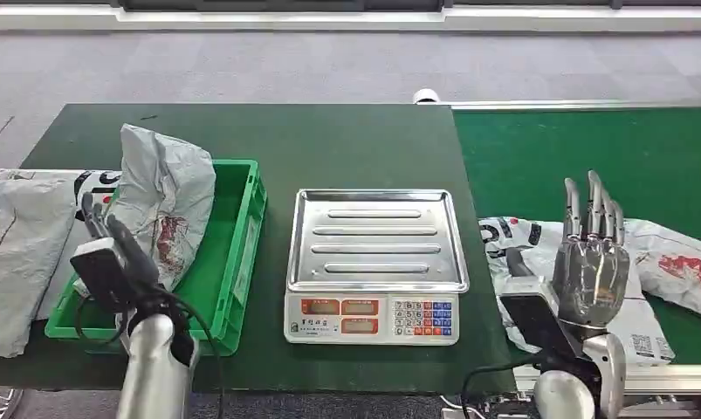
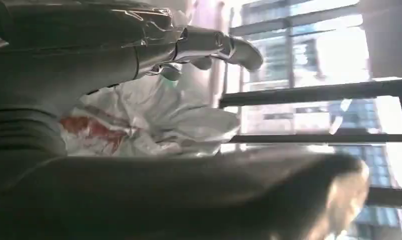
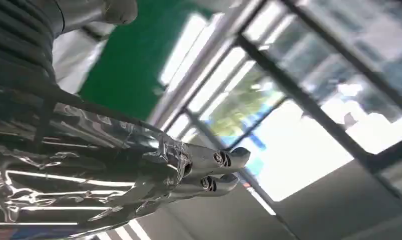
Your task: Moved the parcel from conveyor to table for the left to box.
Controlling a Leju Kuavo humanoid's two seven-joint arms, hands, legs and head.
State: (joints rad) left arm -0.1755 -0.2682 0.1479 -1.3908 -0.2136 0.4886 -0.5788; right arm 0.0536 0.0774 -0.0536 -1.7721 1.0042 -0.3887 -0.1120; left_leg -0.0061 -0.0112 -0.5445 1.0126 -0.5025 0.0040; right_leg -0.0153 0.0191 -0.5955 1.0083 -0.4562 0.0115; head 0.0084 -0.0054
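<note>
right hand (image 1: 594,262), silver and many-fingered, stands upright over the near edge of the green conveyor belt (image 1: 643,157), fingers straight, apart and holding nothing. it hangs just above a crumpled grey plastic mailer parcel with red and black print (image 1: 539,244) that lies flat on the belt, partly hidden behind the palm. whether the palm touches the parcel i cannot tell. that raised, flat pose reads to me as a hand set to come down on this parcel, which still has to cross to the table.

left hand (image 1: 111,253) is beside the green plastic crate (image 1: 242,236) at the left end of the dark green table (image 1: 329,140). its dark fingers reach up against a second grey plastic mailer bag with red print (image 1: 168,196), which leans upright inside the crate, slumped against the left wall. in the left wrist view the fingers (image 2: 209,45) lie over the bag's wrinkled face (image 2: 153,120) and the thumb runs beneath it, but a firm grip is not plain, so i cannot tell whether it holds or only touches. the bag stands that way, i judge, because it has been tipped in on its edge.

between crate and belt sits a steel-topped electronic weighing scale (image 1: 377,240), its tray bare. more grey mailers (image 1: 24,236) lie spread off the table's left end.
</note>
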